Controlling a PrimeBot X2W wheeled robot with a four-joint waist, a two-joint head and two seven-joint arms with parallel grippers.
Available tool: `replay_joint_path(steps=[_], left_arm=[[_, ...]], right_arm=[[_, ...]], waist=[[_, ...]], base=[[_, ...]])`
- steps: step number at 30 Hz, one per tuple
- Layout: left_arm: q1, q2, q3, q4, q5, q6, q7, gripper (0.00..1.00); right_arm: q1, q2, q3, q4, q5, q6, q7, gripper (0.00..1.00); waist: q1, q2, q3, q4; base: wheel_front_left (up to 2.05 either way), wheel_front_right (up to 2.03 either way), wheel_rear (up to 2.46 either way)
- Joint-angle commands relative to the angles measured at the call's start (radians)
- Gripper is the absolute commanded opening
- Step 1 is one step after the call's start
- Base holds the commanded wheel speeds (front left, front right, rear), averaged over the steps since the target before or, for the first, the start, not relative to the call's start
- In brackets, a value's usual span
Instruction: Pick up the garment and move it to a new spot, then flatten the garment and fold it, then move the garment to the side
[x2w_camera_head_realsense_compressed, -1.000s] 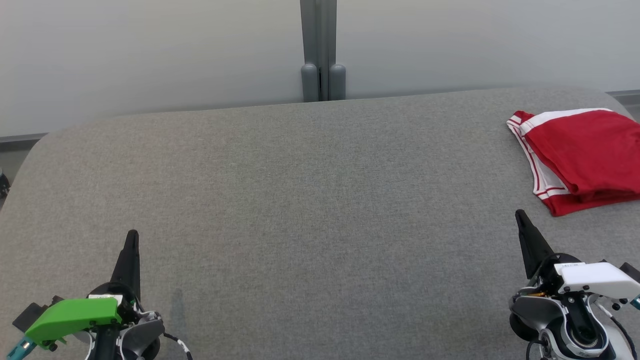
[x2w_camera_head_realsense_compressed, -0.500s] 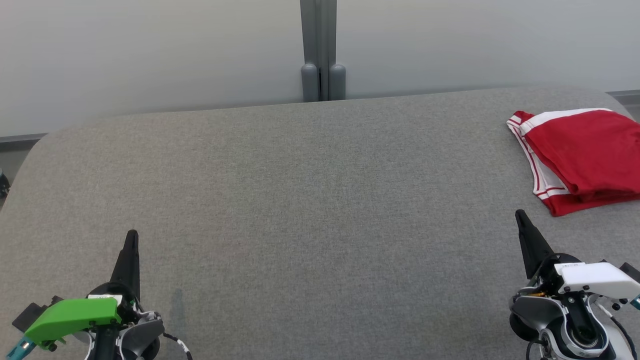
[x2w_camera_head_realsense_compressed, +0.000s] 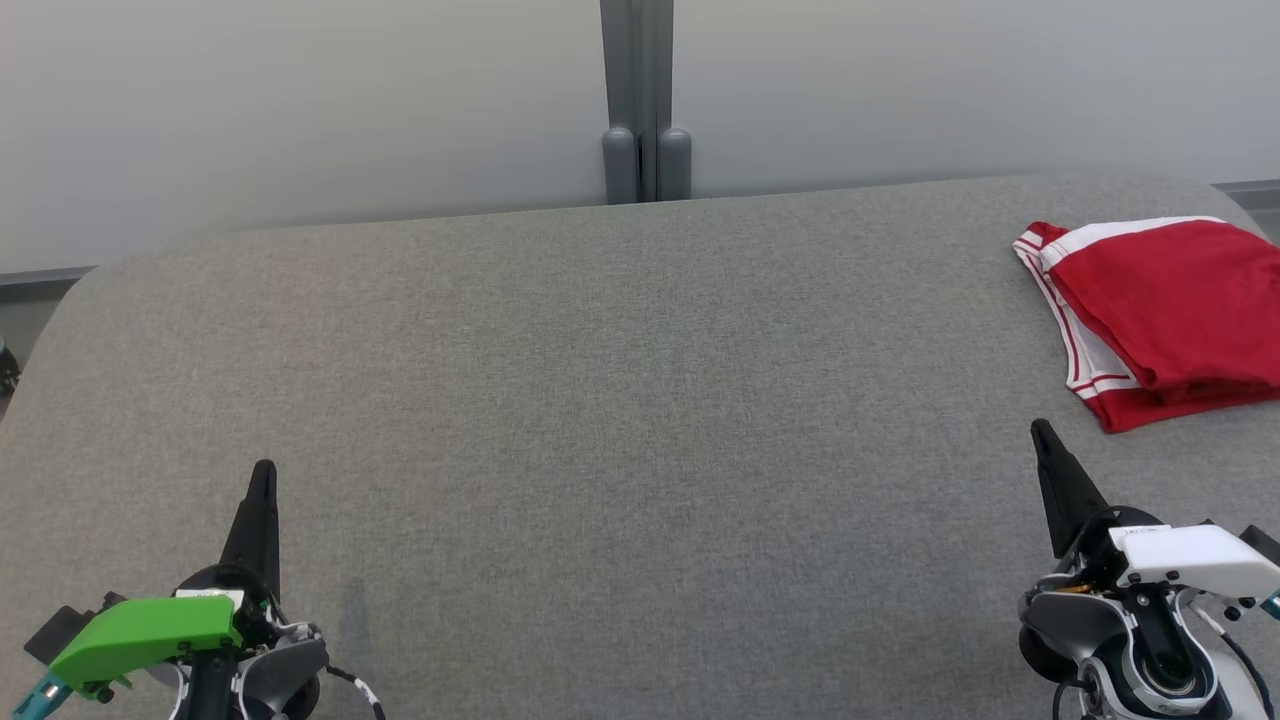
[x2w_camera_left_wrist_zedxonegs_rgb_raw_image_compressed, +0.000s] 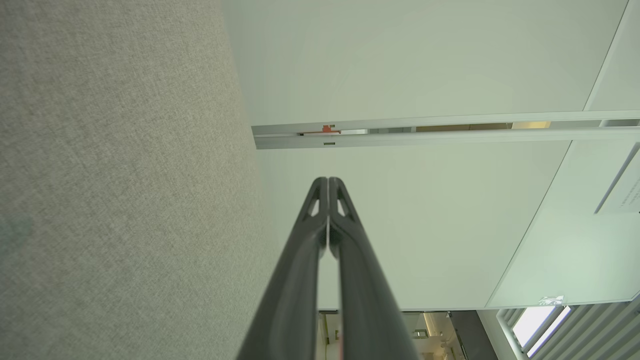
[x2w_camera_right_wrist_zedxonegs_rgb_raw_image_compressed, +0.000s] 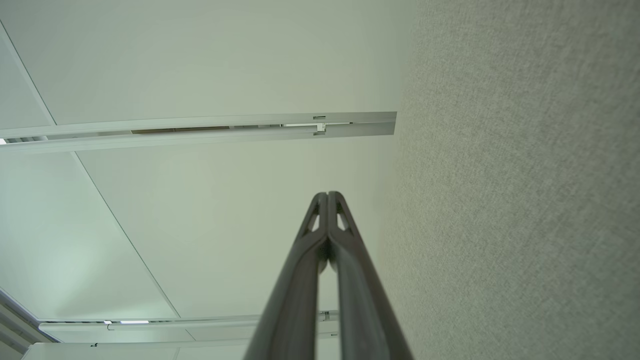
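The garment (x2w_camera_head_realsense_compressed: 1180, 300) lies folded at the far right of the table (x2w_camera_head_realsense_compressed: 640, 380), near its rounded rear corner: soft red jersey in a thick, slightly rumpled stack, w/ a white band along the top edge and white fabric w/ thin red stripes down its left side. It runs out of the head view at the right. It sits beyond the right gripper (x2w_camera_head_realsense_compressed: 1040, 432) and apart from it.

Table top is grey, felt-like woven cloth, matte, w/ rounded corners. Behind it are smooth pale wall panels and a grey vertical post (x2w_camera_head_realsense_compressed: 637, 100).

Head view shows each claw edge-on as a single dark tapering spike, so its state can't be read there. Left gripper (x2w_camera_head_realsense_compressed: 263, 472) is at lower left under a bright green plastic cover (x2w_camera_head_realsense_compressed: 145, 630); the right one carries a white cover (x2w_camera_head_realsense_compressed: 1190, 555).

The wrist views settle it: left fingers (x2w_camera_left_wrist_zedxonegs_rgb_raw_image_compressed: 300, 260) are pressed together at the tips, nothing between them; right fingers (x2w_camera_right_wrist_zedxonegs_rgb_raw_image_compressed: 300, 270) likewise, tips touching and empty. Both pairs are smooth dark plastic w/ small cut-outs near the tips. These views also bring out the cloth's fine weave up close, plus a pale metal rail (x2w_camera_left_wrist_zedxonegs_rgb_raw_image_compressed: 425, 132) between wall panels
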Motion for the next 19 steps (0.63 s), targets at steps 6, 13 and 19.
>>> replay_joint_path(steps=[6, 13, 19], left_arm=[[-0.017, -0.002, 0.004, 0.001, 0.009, -0.006, 0.005, 0.00], [-0.017, -0.003, 0.007, 0.001, 0.009, -0.006, 0.007, 0.00], [-0.018, -0.004, 0.008, 0.001, 0.009, -0.006, 0.006, 0.00]], right_arm=[[-0.006, 0.000, -0.002, 0.002, -0.002, 0.001, 0.004, 0.00], [-0.006, 0.000, -0.003, 0.002, -0.002, 0.001, 0.004, 0.00], [-0.006, 0.000, -0.003, 0.002, -0.003, 0.001, 0.004, 0.00]], waist=[[0.0000, -0.0001, 0.000, 0.000], [0.0000, -0.0001, 0.000, 0.000], [0.0000, -0.0001, 0.000, 0.000]], base=[[0.00, 0.00, 0.00], [0.00, 0.00, 0.00], [0.00, 0.00, 0.00]])
